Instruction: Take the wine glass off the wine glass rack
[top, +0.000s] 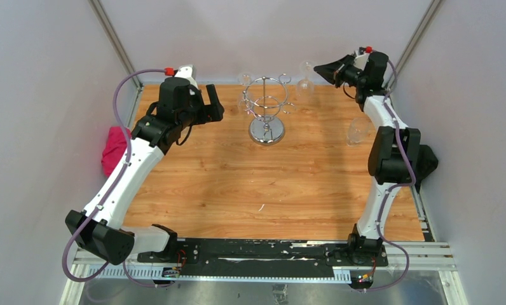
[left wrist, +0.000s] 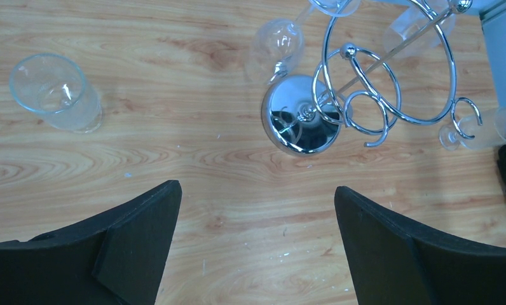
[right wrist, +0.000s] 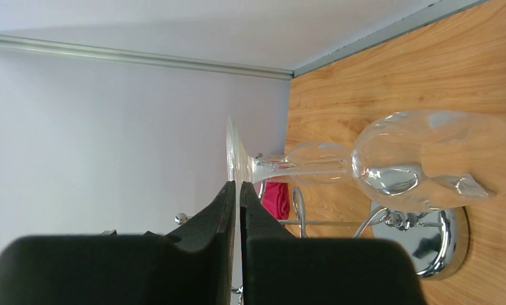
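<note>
The clear, stemmed wine glass is already off the shiny chrome wire wine glass rack: the right gripper holds it by the thin rim of its round foot, the jaws pressed together on that edge. From the jaws the glass runs off sideways, foot nearest, then stem, then bowl, so its long axis lies about square across the line of the fingers. In the overhead view it stands foot up, just beside the gripper on the side toward the rack and apart from the rack's ring top. By my reading, what remains is setting it down on the wood-grain table.

The left gripper hangs with its jaws spread wide and empty, the rack's mirrored base just ahead of them. It is the nearer arm to the rack, but not to the held glass.

Other glasses near the rack are transparent and partly cut off, so I cannot count those hanging there. A pink cloth shows at the table's left edge.
</note>
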